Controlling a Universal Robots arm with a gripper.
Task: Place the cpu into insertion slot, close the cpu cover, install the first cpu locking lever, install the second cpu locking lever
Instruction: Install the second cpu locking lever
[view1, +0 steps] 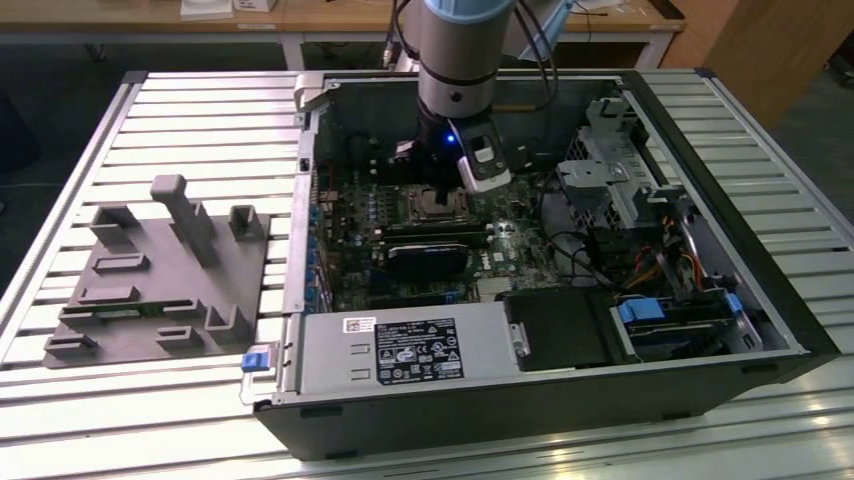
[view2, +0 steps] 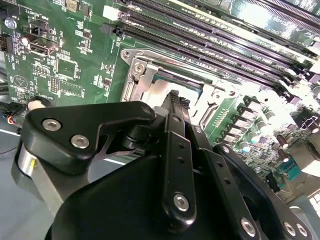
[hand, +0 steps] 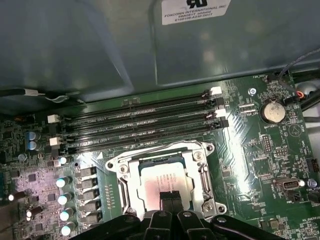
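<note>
The insertion slot (hand: 207, 150) sits on the green motherboard below the long black memory slots. The cpu (hand: 159, 177) lies flat inside it, its pale silvery top showing through the window of the cpu cover (hand: 150, 159), a silvery frame lying around it. My gripper (hand: 171, 196) is shut, its two black fingertips pressed together and resting at the cpu's edge nearest the wrist. In the second wrist view the gripper (view2: 176, 97) points down into the slot (view2: 131, 57). In the exterior view the gripper (view1: 437, 192) hangs over the slot (view1: 434, 208) inside the open computer case.
Memory slots (hand: 140, 125) run just beyond the socket, and a row of capacitors (hand: 65, 200) stands beside it. A black card (view1: 427, 250) lies in front of the socket. The case walls (view1: 300, 200) enclose the board. A grey fixture (view1: 160, 270) stands on the slatted table.
</note>
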